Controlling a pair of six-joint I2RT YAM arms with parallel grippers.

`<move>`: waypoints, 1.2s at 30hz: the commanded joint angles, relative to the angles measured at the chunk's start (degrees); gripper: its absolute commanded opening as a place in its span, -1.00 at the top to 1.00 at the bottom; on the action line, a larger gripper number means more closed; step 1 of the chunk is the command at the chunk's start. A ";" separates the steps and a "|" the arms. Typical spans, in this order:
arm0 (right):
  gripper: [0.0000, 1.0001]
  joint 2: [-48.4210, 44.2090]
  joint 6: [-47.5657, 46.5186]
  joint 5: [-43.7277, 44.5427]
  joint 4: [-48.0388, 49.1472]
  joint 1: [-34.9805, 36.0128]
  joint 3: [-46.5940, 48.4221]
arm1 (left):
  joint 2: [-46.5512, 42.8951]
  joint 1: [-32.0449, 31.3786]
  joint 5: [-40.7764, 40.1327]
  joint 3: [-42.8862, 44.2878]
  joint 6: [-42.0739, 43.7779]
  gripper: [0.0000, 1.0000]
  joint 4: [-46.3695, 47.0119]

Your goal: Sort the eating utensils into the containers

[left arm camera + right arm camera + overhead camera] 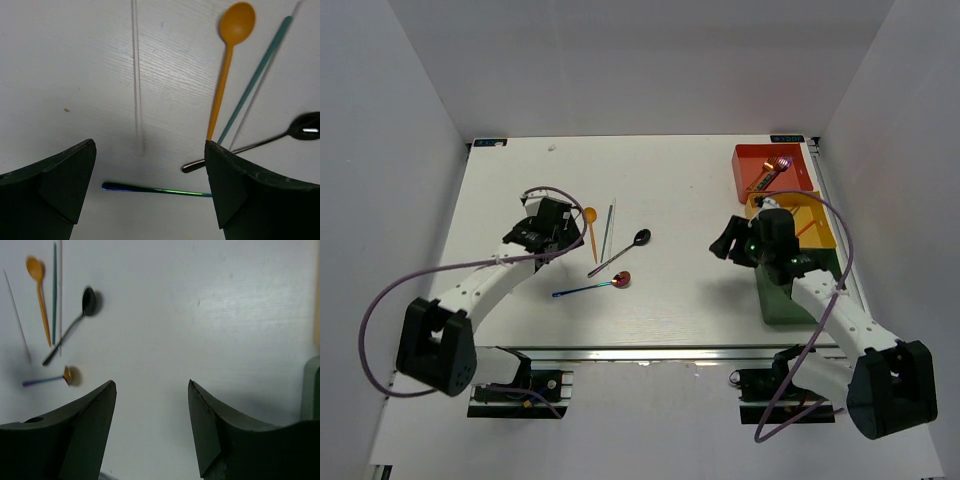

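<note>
Several eating utensils lie left of centre: an orange spoon (590, 225) (227, 65), a teal chopstick (608, 230) (255, 80), a black spoon (625, 250) (300, 131) and an iridescent spoon (590, 288) (155, 189). My left gripper (545, 225) (150, 150) hovers open just left of them, its jaws well above the table, holding nothing. The containers stand at the right: a red tray (755, 160) with utensils (770, 175) in it, a yellow tray (820, 235), and a dark green tray (775, 305) partly under my right arm. My right gripper (730, 240) (151, 385) is open and empty over bare table.
A thin pale stick (136, 75) lies on the table left of the orange spoon. The green tray's edge (311, 390) shows at the right of the right wrist view. White walls enclose the table on three sides.
</note>
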 commanded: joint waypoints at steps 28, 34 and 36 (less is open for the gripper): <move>-0.26 -10.53 -2.62 -5.69 0.01 4.23 -6.76 | 28.60 8.57 7.92 2.28 -8.72 0.38 3.83; -0.26 -12.29 -2.53 -6.13 -0.35 4.41 -6.59 | 33.09 8.57 9.85 2.10 -7.84 0.58 3.13; -0.26 -13.08 -2.09 -6.21 -0.26 4.32 -6.76 | 33.96 8.57 10.30 1.23 -7.41 0.62 3.56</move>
